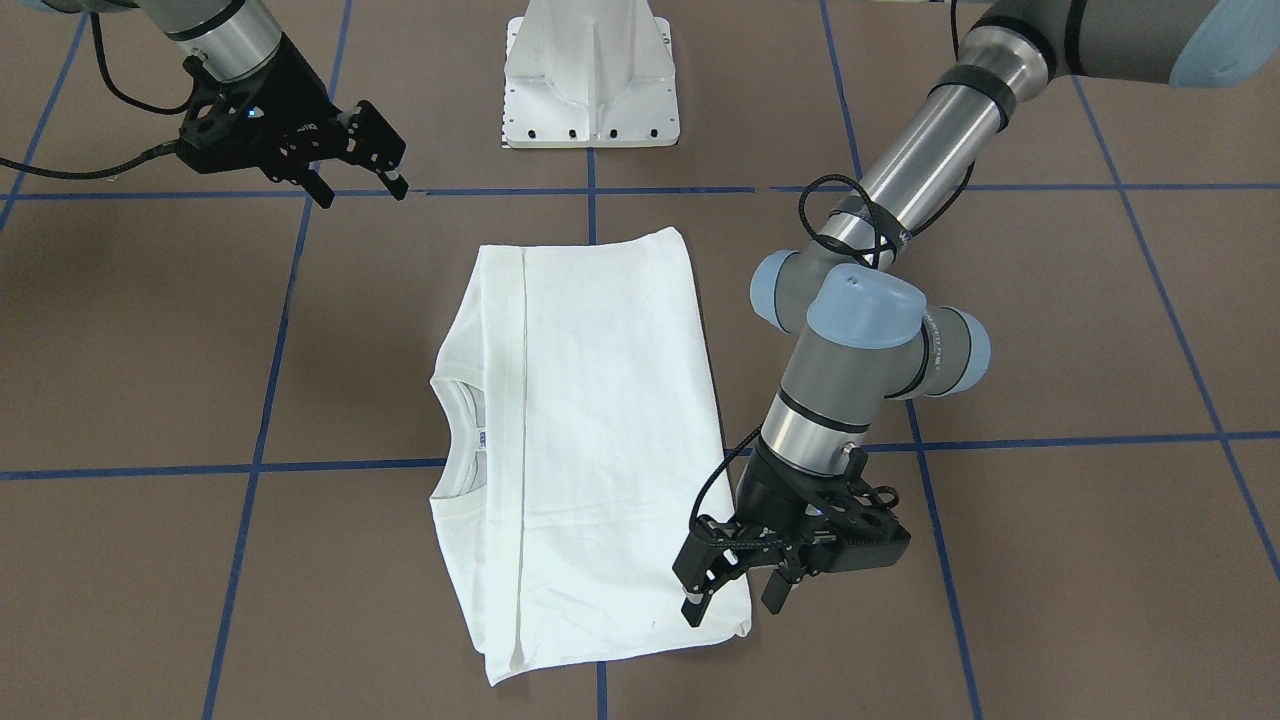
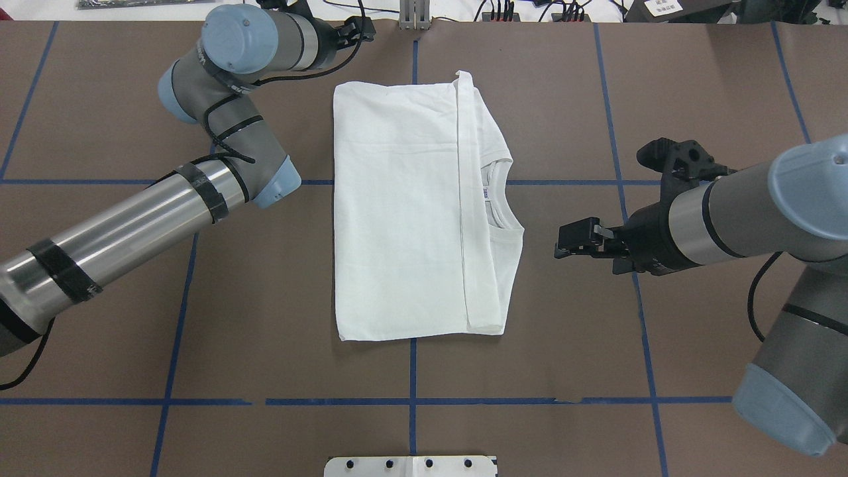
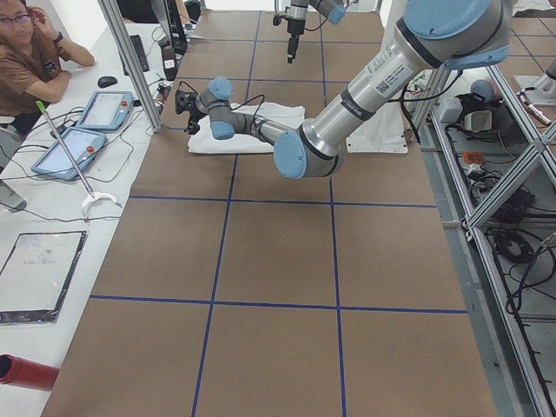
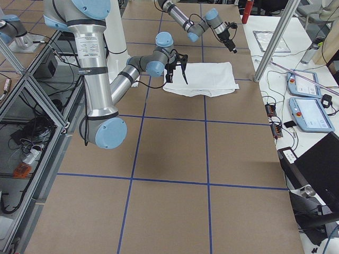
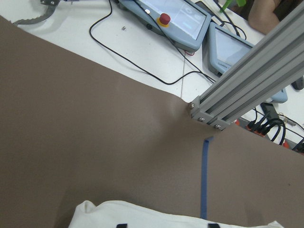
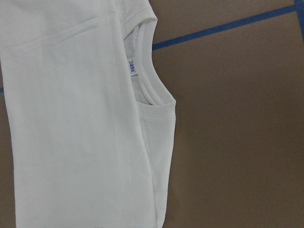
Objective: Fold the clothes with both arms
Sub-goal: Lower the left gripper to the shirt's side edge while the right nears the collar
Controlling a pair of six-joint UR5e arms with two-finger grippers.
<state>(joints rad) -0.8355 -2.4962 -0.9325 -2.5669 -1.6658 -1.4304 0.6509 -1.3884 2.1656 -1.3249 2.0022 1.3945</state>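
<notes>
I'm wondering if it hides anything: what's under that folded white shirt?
Around the shirt, only the brown table and blue tape lines running beneath it show. Its lower layers and anything below are covered.

Plain white shirt (image 1: pixel 610 400); its neck label (image 1: pixel 483 440) white with blue print. Matt brown tabletop (image 1: pixel 1050 560), crossed by a grid of blue tape lines. On left arm (image 1: pixel 930 150) and right arm (image 1: pixel 225 30): silver tubes banded black, grey joints, light-blue caps. Black left claw (image 1: pixel 735 600) and right claw (image 1: pixel 362 190). White pedestal (image 1: pixel 590 75).

Shirt (image 2: pixel 397 212) matt cloth, likely cotton; left arm (image 2: pixel 126 228) tube glossy metal.
</notes>
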